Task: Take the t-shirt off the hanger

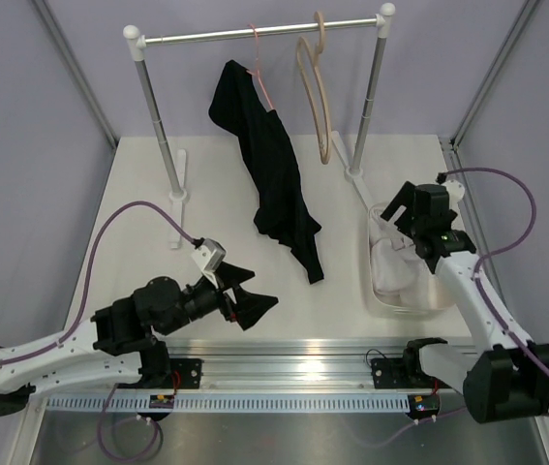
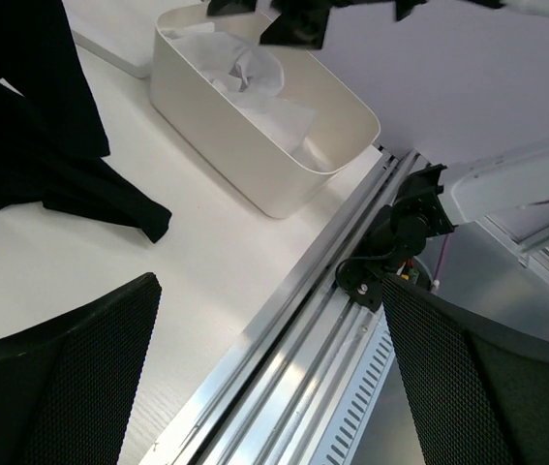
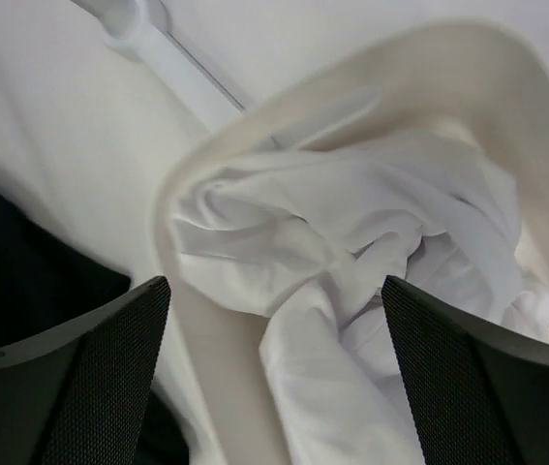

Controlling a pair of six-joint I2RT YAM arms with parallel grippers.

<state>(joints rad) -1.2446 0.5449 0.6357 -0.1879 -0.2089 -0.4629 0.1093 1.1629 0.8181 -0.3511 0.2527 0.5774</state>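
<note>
We see the t-shirt [image 3: 351, 242] crumpled in the white bin [image 2: 226, 145] at the right of the top view — off the hanger [image 1: 323, 145], upper centre. Soft, light, floppy — we'd pinch a bunched fold. Right gripper [image 3: 274, 286] hangs above it, jaws apart; left gripper [image 2: 272, 291] likewise apart.

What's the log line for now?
t-shirt: in bin | hanger: bare, on rail | right gripper: open over bin | left gripper: open, empty
</note>
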